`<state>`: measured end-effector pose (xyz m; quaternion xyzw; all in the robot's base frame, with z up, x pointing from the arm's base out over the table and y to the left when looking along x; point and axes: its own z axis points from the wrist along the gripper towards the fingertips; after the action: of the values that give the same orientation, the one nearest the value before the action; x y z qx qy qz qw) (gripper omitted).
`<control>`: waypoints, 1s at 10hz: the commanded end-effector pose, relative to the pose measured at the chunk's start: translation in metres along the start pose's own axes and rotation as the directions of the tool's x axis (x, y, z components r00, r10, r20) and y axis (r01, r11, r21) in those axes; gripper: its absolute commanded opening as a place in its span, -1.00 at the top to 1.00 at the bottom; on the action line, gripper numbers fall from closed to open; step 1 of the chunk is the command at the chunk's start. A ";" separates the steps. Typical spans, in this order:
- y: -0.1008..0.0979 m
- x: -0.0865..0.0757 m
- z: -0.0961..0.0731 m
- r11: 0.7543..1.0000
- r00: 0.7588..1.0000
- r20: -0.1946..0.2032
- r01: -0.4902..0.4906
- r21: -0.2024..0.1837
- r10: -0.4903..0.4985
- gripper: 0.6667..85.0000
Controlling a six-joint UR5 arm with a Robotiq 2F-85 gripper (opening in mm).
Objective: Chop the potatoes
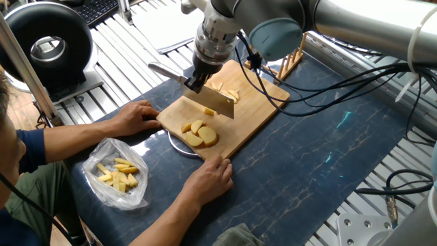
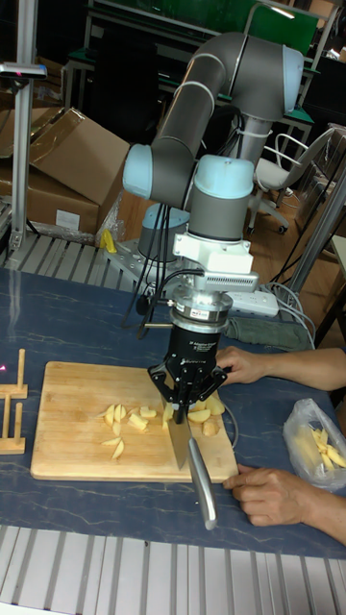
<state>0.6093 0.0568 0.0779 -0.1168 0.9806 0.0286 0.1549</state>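
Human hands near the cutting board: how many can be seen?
2. One hand rests at the board's left edge; the other hand holds its near corner. Both also appear in the tall fixed view.
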 end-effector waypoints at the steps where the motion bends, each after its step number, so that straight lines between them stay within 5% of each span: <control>1: 0.000 0.000 0.001 1.000 1.000 0.013 -0.013 -0.014 0.013 0.99; 10: -0.002 0.005 -0.003 1.000 0.999 0.041 -0.017 -0.021 0.018 0.99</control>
<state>0.6030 0.0529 0.0766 -0.1154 0.9783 0.0377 0.1680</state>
